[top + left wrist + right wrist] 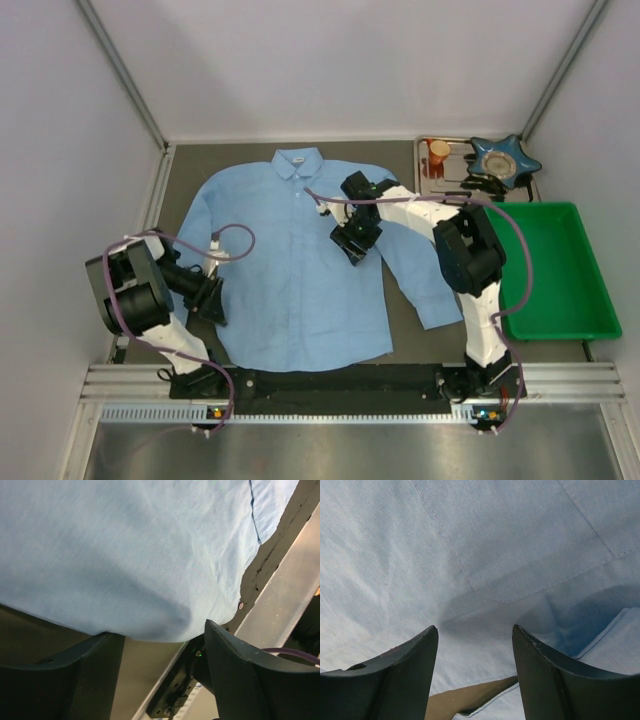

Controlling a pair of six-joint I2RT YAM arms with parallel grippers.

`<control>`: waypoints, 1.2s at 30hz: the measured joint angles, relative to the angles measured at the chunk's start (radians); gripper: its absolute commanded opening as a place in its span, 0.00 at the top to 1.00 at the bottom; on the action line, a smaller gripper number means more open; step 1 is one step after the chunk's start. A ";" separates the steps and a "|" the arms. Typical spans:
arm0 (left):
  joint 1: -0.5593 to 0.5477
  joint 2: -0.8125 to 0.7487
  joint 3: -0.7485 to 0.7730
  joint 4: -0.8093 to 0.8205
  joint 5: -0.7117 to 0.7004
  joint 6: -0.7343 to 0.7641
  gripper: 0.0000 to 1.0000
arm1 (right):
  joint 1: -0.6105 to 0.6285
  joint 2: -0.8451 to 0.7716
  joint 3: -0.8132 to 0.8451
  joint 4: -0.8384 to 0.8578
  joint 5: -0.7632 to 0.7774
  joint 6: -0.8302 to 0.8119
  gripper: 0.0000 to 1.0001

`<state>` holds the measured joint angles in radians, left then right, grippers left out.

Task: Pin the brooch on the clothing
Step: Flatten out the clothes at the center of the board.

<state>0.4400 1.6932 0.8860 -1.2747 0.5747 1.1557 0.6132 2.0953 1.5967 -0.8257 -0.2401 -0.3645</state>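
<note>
**Right arm.** Your right pincer (351, 247) hangs over the chest of the shirt (290, 270), just right of the button line as seen from above. In the wrist view its jaws stand apart with nothing between them (475, 627). The cloth (485, 555) lies just past the tips. Stitched seams cross it at an angle, and a soft crease darkens it near the right finger.

**Left arm.** Your left pincer (209, 297) sits at the shirt's left side, toward the near left corner of the worktop (395, 165). Its jaws are likewise parted and grip nothing (157, 630). The shirt's edge (150, 580) bulges just beyond the tips, and a strip of dark worktop shows past it.

**The shirt.**
- It is light blue and long-sleeved, spread front up across the middle of the worktop.
- The collar points to the far edge and the hem lies along the near edge.
- A line of buttons runs down its centre.
- The sleeve on the right slants out toward the near right, its cuff resting on bare worktop.
- The sleeve on the left lies close along the body.
- The fabric looks mostly smooth, with shallow wrinkles around both pincers.

**Surroundings.**
- At the far right corner a metal tray (452, 178) carries a star-shaped blue object (505, 160) and an orange cylinder (438, 150).
- A green bin (556, 272) lies along the right edge, well apart from the shirt.
</note>
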 measured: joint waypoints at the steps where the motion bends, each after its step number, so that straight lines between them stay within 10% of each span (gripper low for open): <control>1: -0.006 0.000 0.008 -0.009 0.011 0.021 0.36 | 0.000 0.000 0.000 0.000 0.001 0.000 0.39; 11: -0.065 -0.170 0.086 -0.027 0.114 0.248 0.49 | 0.000 0.000 0.000 0.000 0.004 -0.001 0.39; 18: -0.144 -0.285 0.080 -0.045 0.107 0.168 0.31 | 0.005 0.000 0.001 0.000 0.008 -0.001 0.40; 36: 0.264 0.039 0.232 0.071 0.174 -0.192 0.05 | 0.406 -0.150 0.089 0.210 -0.045 0.182 0.48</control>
<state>0.7044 1.7321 1.1175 -1.2034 0.7483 0.9634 1.0195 1.9450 1.6855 -0.6159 -0.2855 -0.1829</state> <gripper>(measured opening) 0.929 0.491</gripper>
